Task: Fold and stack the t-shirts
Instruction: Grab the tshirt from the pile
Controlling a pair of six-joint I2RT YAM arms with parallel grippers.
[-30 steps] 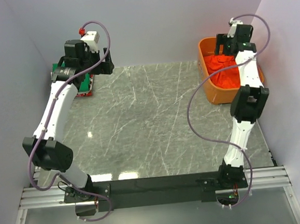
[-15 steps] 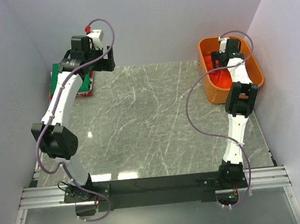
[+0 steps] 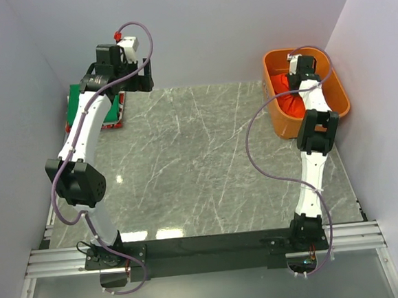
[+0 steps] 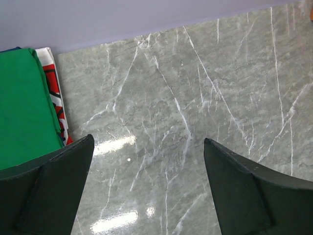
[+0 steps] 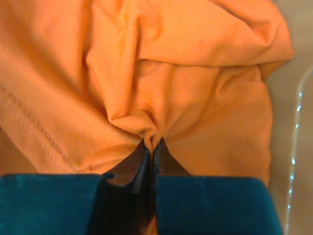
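An orange-red t-shirt (image 3: 289,103) lies crumpled in the orange basket (image 3: 285,130) at the back right. My right gripper (image 3: 293,88) reaches down into the basket. In the right wrist view, the right gripper (image 5: 153,144) is shut on a pinched fold of the orange-red t-shirt (image 5: 186,73). A folded green t-shirt (image 3: 83,101) tops a stack at the back left, with a white and red one (image 4: 51,83) under the green one (image 4: 24,107). My left gripper (image 3: 138,81) hovers just right of the stack. In the left wrist view, the left gripper (image 4: 146,142) is open over bare table.
The grey marble table (image 3: 200,163) lies between the stack and the basket. Pale walls close in at the back and on both sides. The basket stands close to the right wall.
My right gripper has gone down into the basket and shut on a fold of the orange-red t-shirt. The left arm has moved down and back a little beside the stack, still open.
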